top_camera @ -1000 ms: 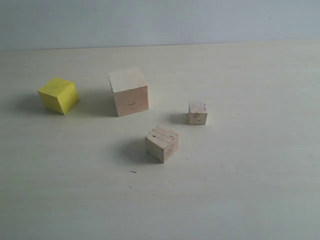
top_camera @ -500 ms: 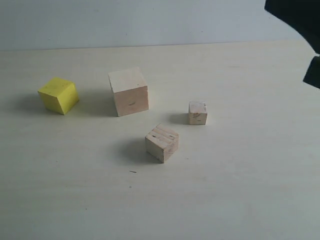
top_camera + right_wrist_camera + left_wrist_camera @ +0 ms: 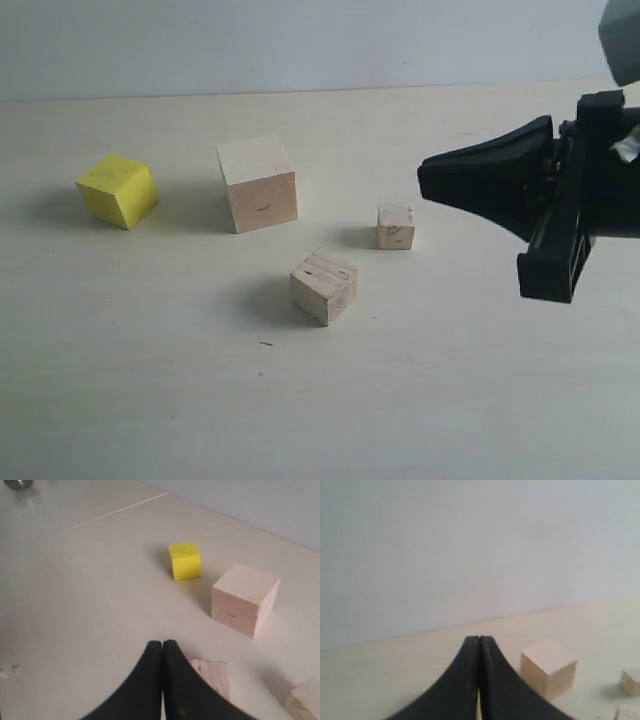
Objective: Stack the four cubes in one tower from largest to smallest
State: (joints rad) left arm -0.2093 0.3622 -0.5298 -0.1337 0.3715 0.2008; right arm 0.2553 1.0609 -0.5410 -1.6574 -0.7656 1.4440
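Observation:
Four cubes lie apart on the table, none stacked. The large pale wooden cube (image 3: 259, 183) stands at the back middle, also in the wrist views (image 3: 548, 668) (image 3: 244, 600). At the far left lies the yellow cube (image 3: 117, 189) (image 3: 184, 560). The grain-lined wooden cube (image 3: 324, 286) (image 3: 213, 676) sits nearest the front. The small pale cube (image 3: 395, 225) (image 3: 631, 682) (image 3: 303, 701) is right of centre. My right gripper (image 3: 424, 183) (image 3: 163, 643) is shut and empty, hovering just right of the small cube. My left gripper (image 3: 479, 639) is shut, empty and outside the exterior view.
A pale table (image 3: 150, 380) carries everything, ending at a grey-blue wall (image 3: 300, 40) behind. A small metal object (image 3: 17, 484) sits at one corner of the right wrist view.
The right arm has come in from the upper right edge and swung down and leftward, its tip now close to the small pale cube. The cubes have not moved.

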